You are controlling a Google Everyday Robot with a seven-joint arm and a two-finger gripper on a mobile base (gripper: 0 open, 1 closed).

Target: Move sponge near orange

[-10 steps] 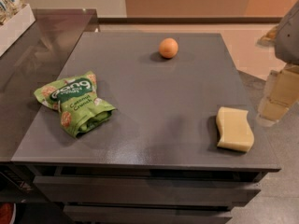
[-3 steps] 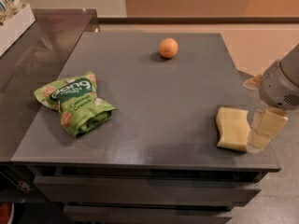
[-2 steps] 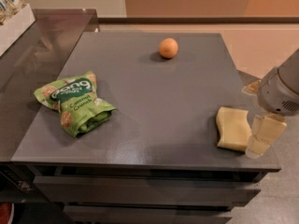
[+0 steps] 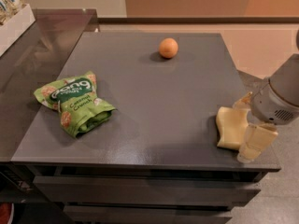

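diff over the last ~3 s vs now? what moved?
The gripper came down from above the table's right edge and moved in onto the sponge's right end. No lift yet. The sponge, orange and green snack bag lie where they were.

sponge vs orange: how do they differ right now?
Shape: the sponge is a blocky slab with wavy sides; the orange is a small ball. Colour: sponge pale yellow, orange deep orange. Place: sponge at the front right edge of the table, with the gripper at its right side; orange near the back edge, alone. Both rest on the table.
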